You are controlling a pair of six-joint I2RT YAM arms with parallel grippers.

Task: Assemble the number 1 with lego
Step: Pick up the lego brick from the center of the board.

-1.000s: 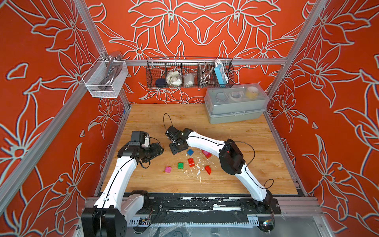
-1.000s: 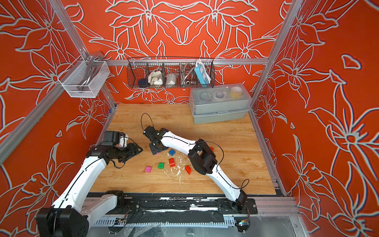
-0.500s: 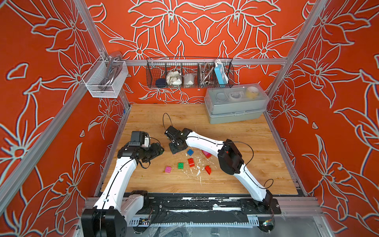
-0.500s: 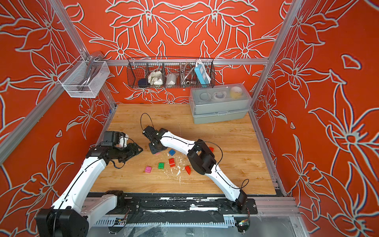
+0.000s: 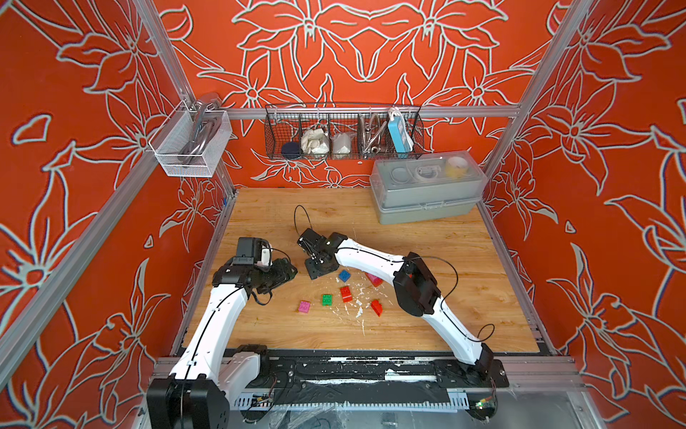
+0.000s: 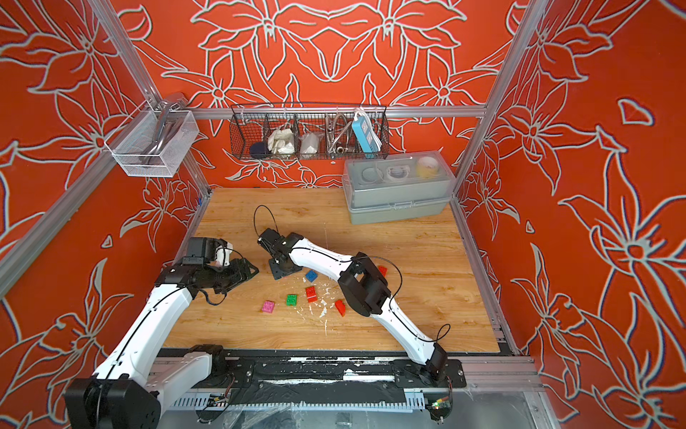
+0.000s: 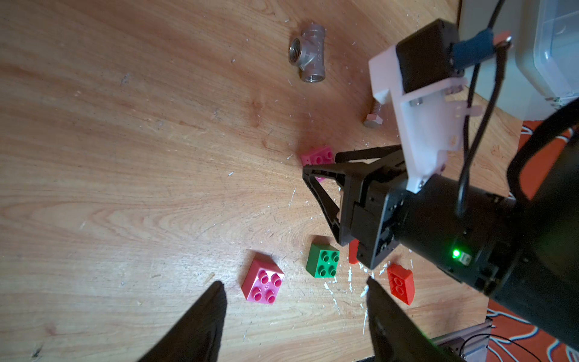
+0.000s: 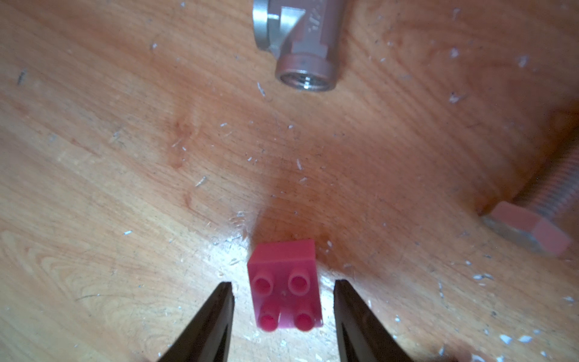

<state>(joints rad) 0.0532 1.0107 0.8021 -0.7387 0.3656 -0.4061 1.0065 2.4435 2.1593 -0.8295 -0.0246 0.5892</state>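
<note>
A pink lego brick (image 8: 285, 288) lies on the wooden table between the fingers of my right gripper (image 8: 283, 285), which is open with a gap on each side of the brick. In both top views this gripper (image 5: 318, 268) points down at the table, left of a blue brick (image 5: 344, 275). Loose on the table are a red brick (image 5: 346, 293), a green brick (image 5: 327, 299), another pink brick (image 5: 304, 306) and a red sloped brick (image 5: 376, 307). My left gripper (image 7: 294, 291) hovers open and empty near that pink brick (image 7: 263, 282) and the green brick (image 7: 324, 260).
A metal tee fitting (image 7: 308, 53) and a grey bolt (image 7: 372, 117) lie beyond the right gripper. A grey lidded box (image 5: 427, 193) stands at the back right. White crumbs are scattered among the bricks. A wire basket (image 5: 343, 132) hangs on the back wall.
The right arm has shifted slightly to the left over the pink brick. The left arm has stayed where it was.
</note>
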